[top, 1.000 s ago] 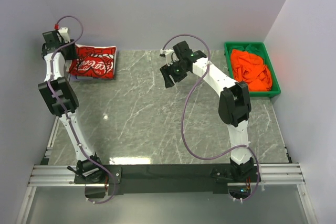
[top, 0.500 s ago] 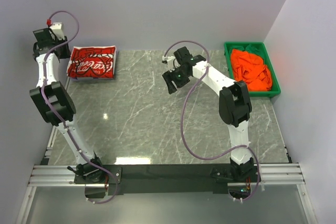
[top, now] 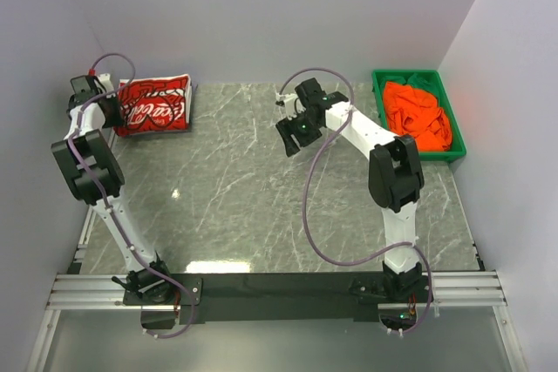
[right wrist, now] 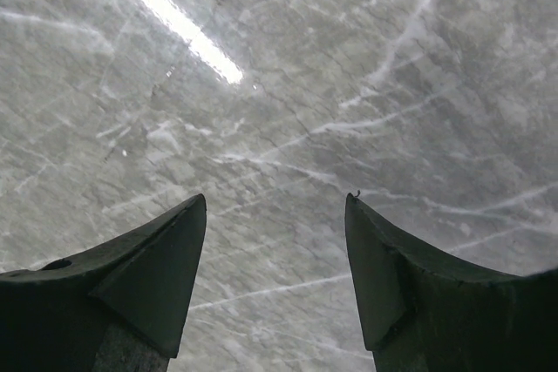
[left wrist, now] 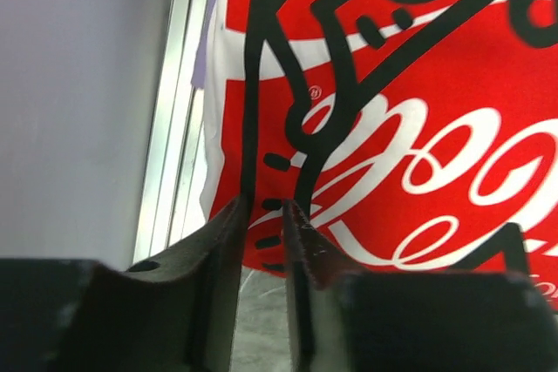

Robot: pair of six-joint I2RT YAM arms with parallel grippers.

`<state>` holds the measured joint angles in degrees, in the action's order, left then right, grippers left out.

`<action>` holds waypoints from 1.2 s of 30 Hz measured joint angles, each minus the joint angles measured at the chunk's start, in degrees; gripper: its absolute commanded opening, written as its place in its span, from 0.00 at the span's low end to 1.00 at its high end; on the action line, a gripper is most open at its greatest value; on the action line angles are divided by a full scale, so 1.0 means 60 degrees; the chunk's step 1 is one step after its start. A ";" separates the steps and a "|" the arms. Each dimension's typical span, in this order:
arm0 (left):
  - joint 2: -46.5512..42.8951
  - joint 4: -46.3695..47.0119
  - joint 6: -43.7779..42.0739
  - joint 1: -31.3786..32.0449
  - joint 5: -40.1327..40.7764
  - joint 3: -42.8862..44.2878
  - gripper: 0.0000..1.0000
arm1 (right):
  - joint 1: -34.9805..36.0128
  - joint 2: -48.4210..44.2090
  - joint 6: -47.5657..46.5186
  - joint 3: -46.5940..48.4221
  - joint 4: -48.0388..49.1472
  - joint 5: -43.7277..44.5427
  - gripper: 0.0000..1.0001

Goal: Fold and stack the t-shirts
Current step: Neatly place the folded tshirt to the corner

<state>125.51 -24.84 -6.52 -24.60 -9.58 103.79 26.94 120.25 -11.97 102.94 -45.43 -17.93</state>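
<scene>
Red t-shirt (top: 154,104) lies folded, far left of the green bin (top: 405,74) holding the orange t-shirt (top: 418,115). Left end effector (left wrist: 261,206) at its edge, jaws near together, grip unclear. Right end effector (right wrist: 275,199) released; next likely fetches orange.

The whole grey marble-patterned table top (top: 261,206) is covered by the top external camera, fixed high behind the near edge and tilted down toward the far side. The left wrist camera is held very close to the folded red t-shirt with white and black print (left wrist: 418,111) at the far left corner. The right wrist camera is directed down at the marble surface, just far of centre, at short range. Both patches are also covered from above.
</scene>
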 measured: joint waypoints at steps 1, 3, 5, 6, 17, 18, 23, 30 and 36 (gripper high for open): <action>0.0004 0.0018 0.0033 -0.0025 0.0025 -0.0084 0.39 | -0.0029 -0.0080 -0.0018 -0.0102 -0.0007 0.0040 0.73; -0.0015 0.0098 0.0058 -0.0055 0.0073 -0.0229 0.43 | -0.0098 -0.0350 -0.0062 -0.0382 0.0007 0.0117 0.74; -0.0120 0.0266 0.0113 -0.0073 0.0146 -0.0514 0.51 | -0.0157 -0.0645 -0.0146 -0.0627 -0.0007 0.0178 0.76; -0.0219 0.0310 0.0124 -0.0091 0.0171 -0.0681 0.55 | -0.0182 -0.0852 -0.0204 -0.0750 0.0000 0.0240 0.76; -0.4561 0.0084 0.0259 -0.0189 -0.1020 -0.2794 1.00 | -0.0382 -0.3778 -0.0561 -0.2350 0.0703 0.1541 0.92; -0.4987 -0.0102 0.0219 -0.0149 -0.1257 -0.2674 1.00 | -0.0426 -0.4197 -0.0554 -0.2601 0.0816 0.1800 0.93; -0.6437 -0.0455 -0.0022 0.0674 -0.1446 -0.2149 0.99 | -0.0903 -0.6167 -0.0375 -0.3359 0.1377 0.2674 0.94; -0.7872 -0.0543 0.0025 0.3847 -0.0568 -0.3042 0.99 | -0.1446 -0.8251 -0.0084 -0.4375 0.1614 0.3187 0.94; -0.8637 -0.0514 0.0586 0.5370 -0.0885 -0.5311 0.99 | -0.2404 -0.9479 0.0743 -0.7049 0.1577 0.1872 0.95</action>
<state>73.69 -27.92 -3.01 7.62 -14.90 71.92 12.51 63.37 -7.51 60.64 -35.97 -6.70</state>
